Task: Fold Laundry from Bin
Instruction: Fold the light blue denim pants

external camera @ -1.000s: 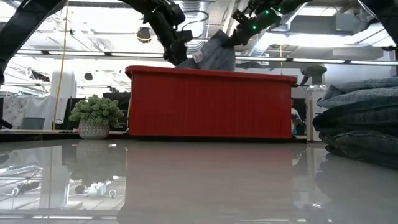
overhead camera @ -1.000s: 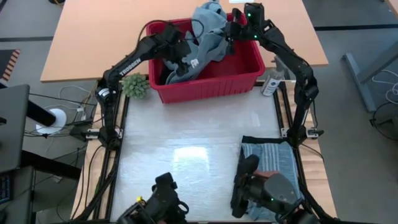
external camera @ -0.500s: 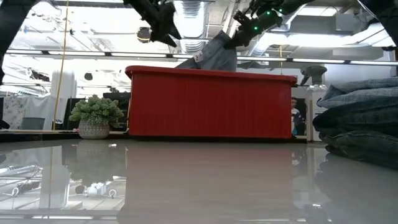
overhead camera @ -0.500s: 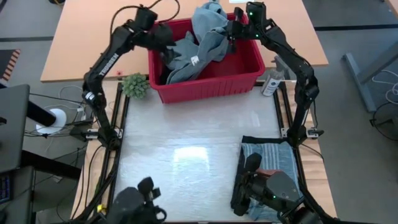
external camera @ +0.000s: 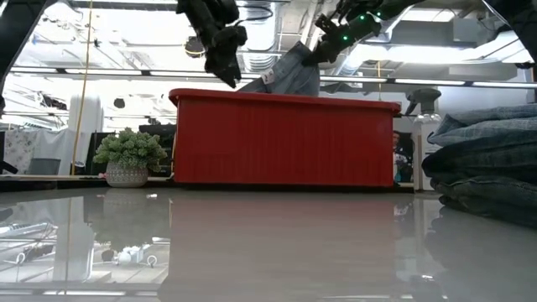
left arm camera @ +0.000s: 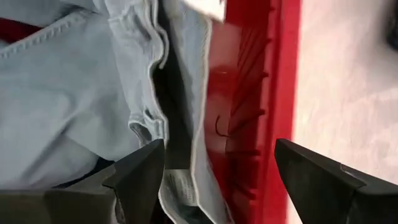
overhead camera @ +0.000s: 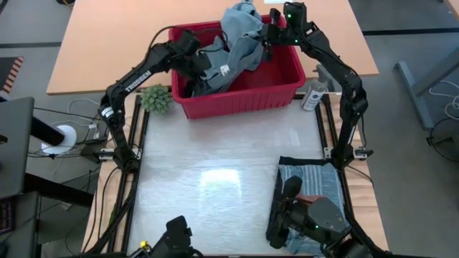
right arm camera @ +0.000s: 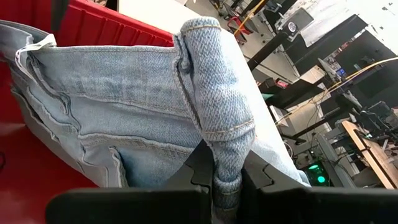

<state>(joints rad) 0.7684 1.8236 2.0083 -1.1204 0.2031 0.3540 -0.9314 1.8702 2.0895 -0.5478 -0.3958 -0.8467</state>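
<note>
Draping light denim point(overhead camera: 237, 43), red bin point(overhead camera: 276, 89)

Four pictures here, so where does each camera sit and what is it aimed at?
High view: overhead, straight down; both arms, red bin.
Low view: tabletop height, facing the bin's side; arms reach in from above.
Left wrist view: over the bin, open left gripper above the denim garment.
Right wrist view: right gripper pinching a denim fold.
All four views show bin and denim.
</note>
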